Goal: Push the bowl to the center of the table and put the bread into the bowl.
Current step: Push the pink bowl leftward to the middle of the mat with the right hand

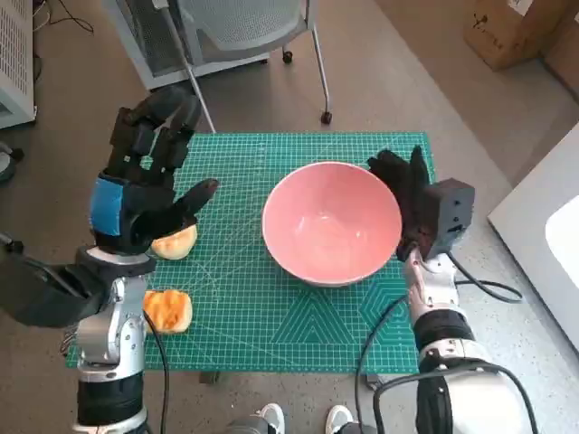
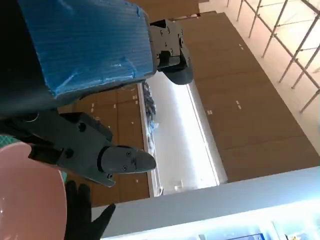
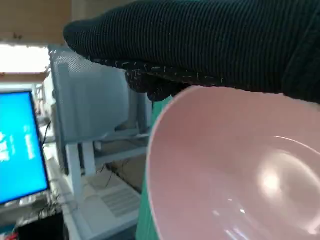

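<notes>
The pink bowl [image 1: 331, 222] stands empty on the green cutting mat [image 1: 262, 312], a little right of the mat's middle. My right hand [image 1: 405, 192] in its black glove lies flat against the bowl's right rim, holding nothing. The bowl [image 3: 235, 170] fills the right wrist view under the glove [image 3: 200, 45]. Two pieces of bread lie at the mat's left: one pale piece [image 1: 175, 242] partly under my left hand, one orange-brown piece [image 1: 167, 310] nearer me. My left hand [image 1: 145, 185] hovers above them, fingers spread and empty. The left hand [image 2: 85, 55] and a slice of bowl [image 2: 30, 195] show in the left wrist view.
A mesh office chair [image 1: 244, 32] on castors stands behind the table. A cardboard box [image 1: 511, 32] sits on the floor at the far right. A white surface [image 1: 543, 244] borders the table's right. A lit blue screen [image 3: 17, 145] shows in the right wrist view.
</notes>
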You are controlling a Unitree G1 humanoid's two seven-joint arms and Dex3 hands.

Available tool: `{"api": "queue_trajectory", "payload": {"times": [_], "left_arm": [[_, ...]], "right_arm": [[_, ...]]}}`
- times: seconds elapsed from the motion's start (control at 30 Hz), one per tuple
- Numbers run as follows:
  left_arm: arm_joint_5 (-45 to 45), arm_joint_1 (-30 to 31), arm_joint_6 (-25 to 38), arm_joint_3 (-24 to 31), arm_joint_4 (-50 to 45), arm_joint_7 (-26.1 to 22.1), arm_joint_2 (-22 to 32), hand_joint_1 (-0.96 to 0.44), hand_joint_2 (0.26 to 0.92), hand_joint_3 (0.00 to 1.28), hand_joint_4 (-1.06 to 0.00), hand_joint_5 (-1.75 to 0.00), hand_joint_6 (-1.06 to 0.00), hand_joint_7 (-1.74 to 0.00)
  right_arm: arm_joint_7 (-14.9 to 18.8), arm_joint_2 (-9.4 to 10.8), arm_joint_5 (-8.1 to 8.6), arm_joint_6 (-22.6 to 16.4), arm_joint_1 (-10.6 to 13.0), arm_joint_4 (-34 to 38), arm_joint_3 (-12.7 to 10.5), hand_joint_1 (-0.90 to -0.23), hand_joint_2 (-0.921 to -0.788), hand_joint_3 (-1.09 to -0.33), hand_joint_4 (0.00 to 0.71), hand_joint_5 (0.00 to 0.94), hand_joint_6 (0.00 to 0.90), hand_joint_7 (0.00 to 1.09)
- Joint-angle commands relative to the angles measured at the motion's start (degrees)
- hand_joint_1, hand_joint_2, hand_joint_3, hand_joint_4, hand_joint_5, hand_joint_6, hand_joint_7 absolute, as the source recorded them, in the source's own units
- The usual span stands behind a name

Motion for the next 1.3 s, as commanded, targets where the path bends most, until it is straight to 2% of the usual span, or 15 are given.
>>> {"api": "queue_trajectory", "payload": {"times": [0.03,0.6,0.87,1.3], "left_arm": [[0.8,0.8,-0.9,0.3,-1.3,0.4,0.2,-0.35,0.87,0.2,-0.19,-0.1,-0.01,-0.79],[1.4,1.0,-1.2,0.1,-1.2,0.9,0.1,-0.35,0.892,0.16,-0.2,-0.07,-0.01,-0.77],[1.5,0.7,-1.4,0.0,-0.5,0.5,-0.1,-0.35,0.901,0.14,-0.21,-0.06,-0.01,-0.77],[0.6,-0.1,-1.2,-0.1,0.3,-0.1,-0.3,-0.33,0.914,0.13,-0.21,-0.05,0.0,-0.78]], "right_arm": [[0.7,1.1,-0.64,1.5,0.2,0.6,0.4,-0.479,-0.921,-0.693,0.334,0.003,0.481,0.01],[0.8,3.0,-0.49,2.5,-0.9,0.9,0.4,-0.51,-0.921,-0.656,0.354,0.008,0.493,0.01],[1.2,3.4,-0.55,2.6,-1.1,1.0,0.4,-0.502,-0.921,-0.652,0.363,0.01,0.494,0.01],[-0.1,4.2,-1.37,2.5,-2.0,1.1,1.1,-0.505,-0.921,-0.654,0.359,0.005,0.492,0.01]]}}
